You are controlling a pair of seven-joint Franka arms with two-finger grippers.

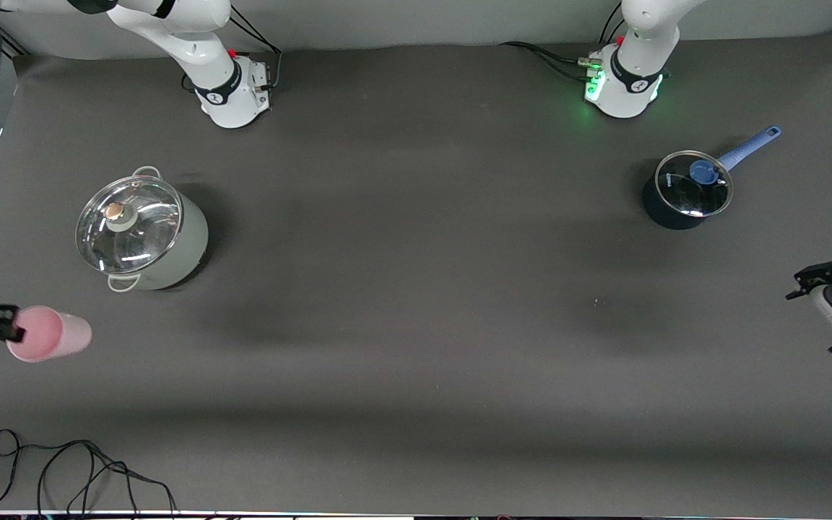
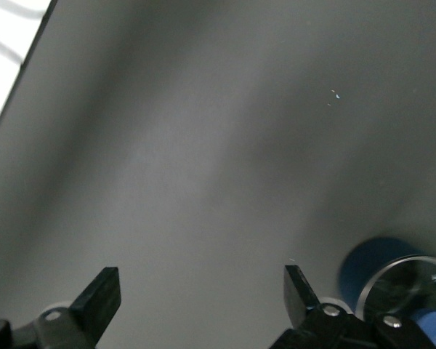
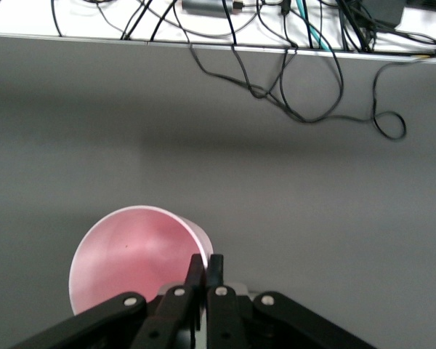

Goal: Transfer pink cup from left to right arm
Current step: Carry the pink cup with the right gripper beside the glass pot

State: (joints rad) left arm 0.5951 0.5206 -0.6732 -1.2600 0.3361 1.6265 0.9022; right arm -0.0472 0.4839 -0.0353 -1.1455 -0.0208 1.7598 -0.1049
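Note:
The pink cup (image 1: 51, 334) hangs tipped over the dark table mat at the right arm's end, its open mouth turned up toward the front camera. My right gripper (image 1: 15, 329) is shut on its rim, one finger inside the wall and one outside. In the right wrist view the cup's pink inside (image 3: 131, 254) shows just past the right gripper (image 3: 207, 263), whose fingers pinch the rim. My left gripper (image 1: 815, 318) waits open over the mat at the left arm's end. Nothing sits between its spread fingers (image 2: 102, 291) in the left wrist view.
A steel pot with a glass lid (image 1: 141, 231) stands beside the held cup, farther from the front camera. A dark blue saucepan with a glass lid (image 1: 687, 189) (image 2: 392, 276) sits near the left arm's base. Loose black cables (image 1: 76, 469) (image 3: 312, 73) lie along the front edge.

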